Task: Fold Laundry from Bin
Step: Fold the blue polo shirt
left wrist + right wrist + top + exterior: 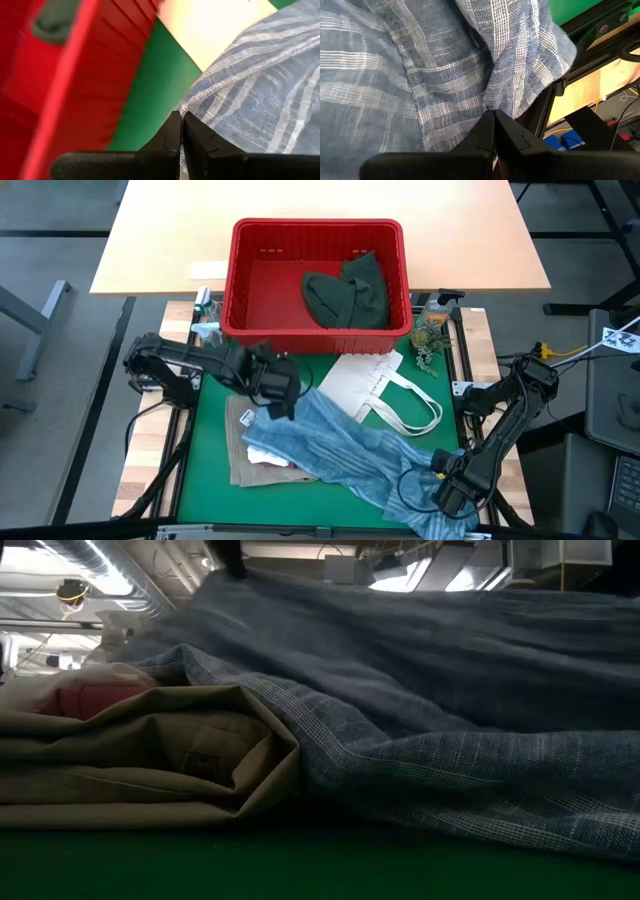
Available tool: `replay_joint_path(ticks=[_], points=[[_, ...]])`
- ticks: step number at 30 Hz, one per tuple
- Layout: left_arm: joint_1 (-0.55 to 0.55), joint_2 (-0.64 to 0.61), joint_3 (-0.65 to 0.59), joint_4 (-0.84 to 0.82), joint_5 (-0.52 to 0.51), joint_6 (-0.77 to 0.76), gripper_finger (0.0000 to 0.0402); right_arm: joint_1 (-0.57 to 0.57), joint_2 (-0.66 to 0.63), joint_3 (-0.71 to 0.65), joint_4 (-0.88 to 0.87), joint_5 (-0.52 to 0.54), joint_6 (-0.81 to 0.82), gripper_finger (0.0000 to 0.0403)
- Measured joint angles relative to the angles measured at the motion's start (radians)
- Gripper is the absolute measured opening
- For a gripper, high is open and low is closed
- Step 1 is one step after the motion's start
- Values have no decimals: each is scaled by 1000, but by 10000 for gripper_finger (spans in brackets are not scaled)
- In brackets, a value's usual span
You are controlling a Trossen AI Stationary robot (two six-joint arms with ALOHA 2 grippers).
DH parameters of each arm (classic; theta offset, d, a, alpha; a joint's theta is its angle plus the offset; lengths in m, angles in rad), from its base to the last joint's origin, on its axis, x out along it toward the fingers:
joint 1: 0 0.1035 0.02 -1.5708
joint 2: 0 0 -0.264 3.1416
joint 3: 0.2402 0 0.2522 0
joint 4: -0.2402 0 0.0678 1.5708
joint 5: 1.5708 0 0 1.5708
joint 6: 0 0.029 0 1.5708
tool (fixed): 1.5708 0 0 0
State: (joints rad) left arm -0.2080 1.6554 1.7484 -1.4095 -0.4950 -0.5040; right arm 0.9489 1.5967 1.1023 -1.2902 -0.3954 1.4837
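high view: slanting down over the whole green mat point(205, 450), both arms and the bin point(318, 280).
low view: at mat level, close against the tan garment point(150, 760) and striped shirt point(450, 740).
left wrist view: just behind the left gripper point(181, 120), facing shirt edge and bin wall.
right wrist view: just behind the right gripper point(494, 116), pressed near the shirt.
shared: all 4 views show the shirt.

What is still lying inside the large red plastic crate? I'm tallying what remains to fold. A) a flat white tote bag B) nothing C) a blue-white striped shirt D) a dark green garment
D: a crumpled dark green garment lies inside the large red plastic crate, toward its right side.
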Motion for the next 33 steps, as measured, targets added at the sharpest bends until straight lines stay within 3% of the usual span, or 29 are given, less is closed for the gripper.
replay_joint_path(ticks=[5, 14, 21, 33], points=[[54, 1, 5, 22, -85, 118, 0, 0, 0, 0, -30, 0, 0, 7], [60, 2, 5, 22, -83, 115, 0, 0, 0, 0, -81, 1, 36, 7], [-51, 10, -44, 42, -62, 90, 0, 0, 0, 0, -67, -15, 38, 7], [-270, 11, -254, 34, 45, -91, 0, 1, 0, 0, -38, -35, -33, 7]])
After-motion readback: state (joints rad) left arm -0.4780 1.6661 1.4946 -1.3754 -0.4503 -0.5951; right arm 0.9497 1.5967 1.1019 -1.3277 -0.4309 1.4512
